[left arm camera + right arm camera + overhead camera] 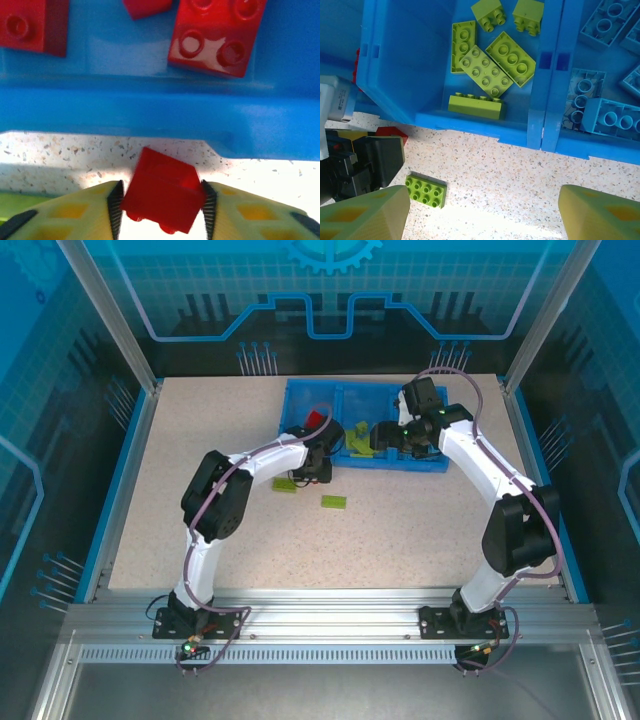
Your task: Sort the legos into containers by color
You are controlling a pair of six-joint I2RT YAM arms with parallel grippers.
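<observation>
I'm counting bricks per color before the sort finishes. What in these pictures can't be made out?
Top external: left compartment contents, mostly behind the left arm; the loose green bricks' studs, too small.
Left wrist: red bricks in the tray, cut off by the top edge.
Right wrist: light blue bricks, cut off by the right edge.

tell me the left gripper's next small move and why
Probably lift the left gripper and ease it forward over the near wall of the bright-blue plastic tray. It grips a small red plastic studded brick on the table side of that wall, short of the compartment holding other red bricks.
</observation>
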